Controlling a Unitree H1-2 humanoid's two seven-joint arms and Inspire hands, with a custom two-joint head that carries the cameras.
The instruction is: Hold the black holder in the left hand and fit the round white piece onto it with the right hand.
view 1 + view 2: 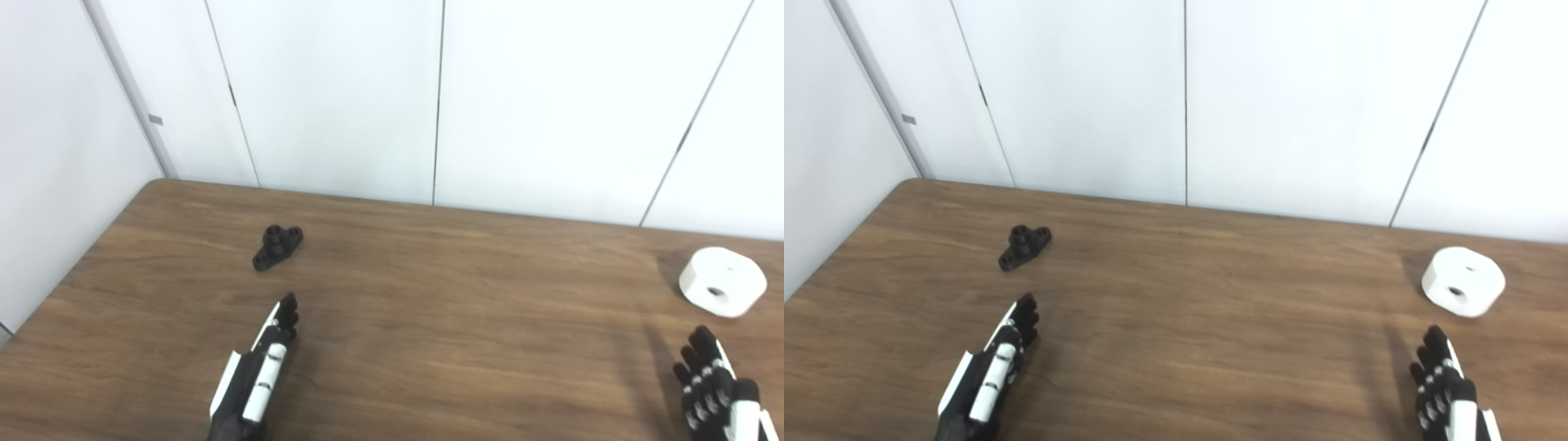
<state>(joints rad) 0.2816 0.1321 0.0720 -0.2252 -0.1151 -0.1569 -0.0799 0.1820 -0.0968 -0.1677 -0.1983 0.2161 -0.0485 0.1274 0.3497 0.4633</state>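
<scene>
A dark, wood-grained table [429,318] with a rounded far-left corner stood against smooth white wall panels [331,92] divided by thin vertical seams. On its left half lay the black holder [277,247], a small matte piece with a flat elongated base, rounded ends pierced by holes, and a short raised cylindrical boss at its middle. The left hand [260,373], cased in glossy black and white shells, rested near the front edge below the holder and apart from it, its fingers stretched straight and pressed side by side, holding nothing. Far across the table, near the right edge, sat the round white piece [723,282], a thick smooth puck with a dark hole in its side wall and a smaller mark on its flat top. The right hand [1445,386] reached in beneath it, not touching, fingers extended and slightly fanned, empty.
</scene>
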